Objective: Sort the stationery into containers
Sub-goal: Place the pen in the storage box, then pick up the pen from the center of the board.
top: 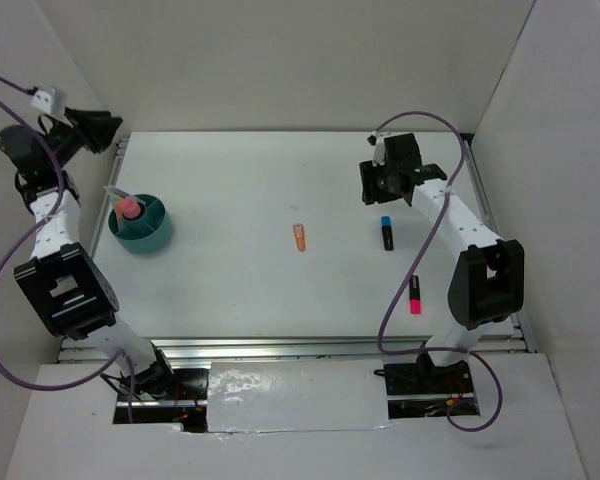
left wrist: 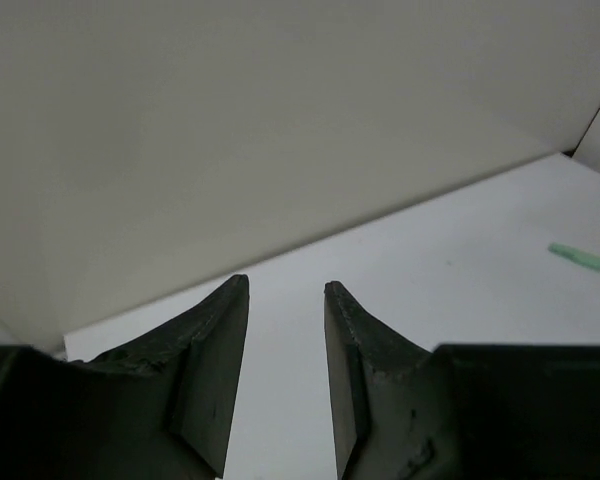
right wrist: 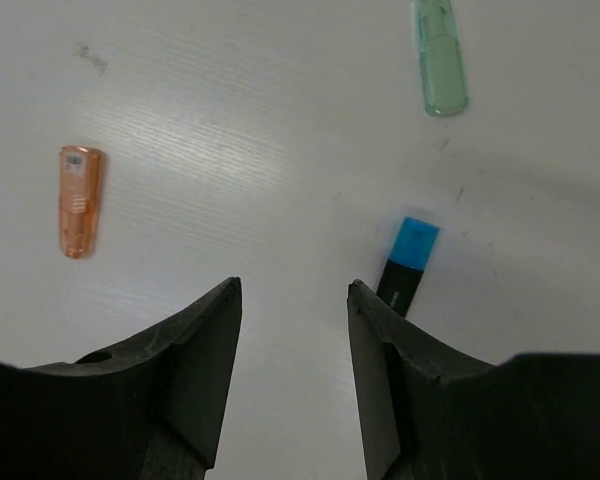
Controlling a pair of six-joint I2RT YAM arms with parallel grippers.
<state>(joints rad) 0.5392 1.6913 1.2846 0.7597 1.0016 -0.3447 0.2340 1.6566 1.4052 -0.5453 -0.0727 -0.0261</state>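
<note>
Hanging above the desk (top: 240, 180), the right fingers (right wrist: 205, 340) stand moderately apart with nothing between them; only bare white surface shows in the gap. A blue-capped black marker (right wrist: 408, 262) lies on the desk just past the tip of the right-hand finger, its blue cap pointing away and its black barrel running out of sight behind that finger. It is outside the gap, and it does not touch the finger. Farther ahead on that same side lies a pale green piece (right wrist: 442, 62), well apart from the tips. Ahead and off to the left-hand side lies a translucent orange piece (right wrist: 80, 200), also clear of the fingers.

The left fingers (left wrist: 215, 350) are likewise parted and hold nothing. They point toward the foot of the white wall (left wrist: 230, 120), with desk showing between and beyond them.

From above, the teal tub (top: 158, 238) sits on the desk on the base side of the left fingers, apart from them. A pink-topped item (top: 130, 208) stands inside it; which compartment I cannot tell. A pink-and-black marker (top: 416, 293) lies well behind the right fingers, close beside the right arm.
</note>
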